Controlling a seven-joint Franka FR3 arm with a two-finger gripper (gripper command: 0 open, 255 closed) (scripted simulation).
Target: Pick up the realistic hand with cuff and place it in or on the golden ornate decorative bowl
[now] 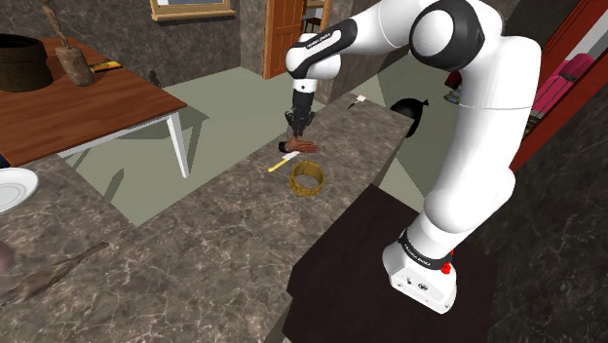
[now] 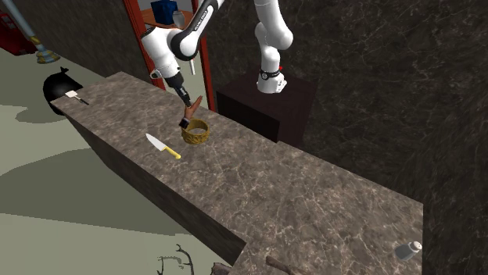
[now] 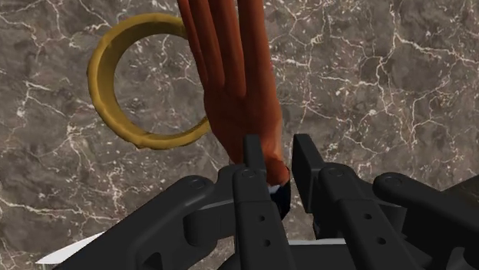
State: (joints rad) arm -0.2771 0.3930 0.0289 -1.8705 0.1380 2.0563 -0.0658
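**Ana:** Where is the hand in relation to the bowl?

**Ben:** The reddish-brown hand (image 3: 238,77) hangs just beside the golden bowl (image 3: 142,84), and its fingers cross over the bowl's rim. The gripper (image 3: 278,165) pinches it at the wrist end, where a bit of dark-and-white cuff shows. Both black fingers (image 3: 253,157) press against it.

**Ana:** What does the placing call for?

**Ben:** As I judge it, the hand should shift sideways until its bulk is over the bowl's opening, not just its fingertips. Then it should be lowered before release. It looks longer than the bowl is wide, so it will probably rest across the rim. If it is off-centre it could tip out. The grasp is at one end, so the pinch needs to be firm and the travel slow, or the long part may swing.

**Ana:** Is there anything near the bowl to mind?

**Ben:** A knife (image 2: 163,145) with a yellow handle lies near the bowl, on the side away from the stand. It is apart from the bowl and not in the path.

**Ana:** And the surroundings?

**Ben:** The bowl sits on a dark, pale-veined stone counter (image 1: 195,244). A white plate (image 1: 15,190) and a small shaker (image 2: 407,250) lie well apart from the bowl. Beyond the bowl, across a pale floor, stand a wooden table (image 1: 107,107) and a wooden door (image 1: 287,34).
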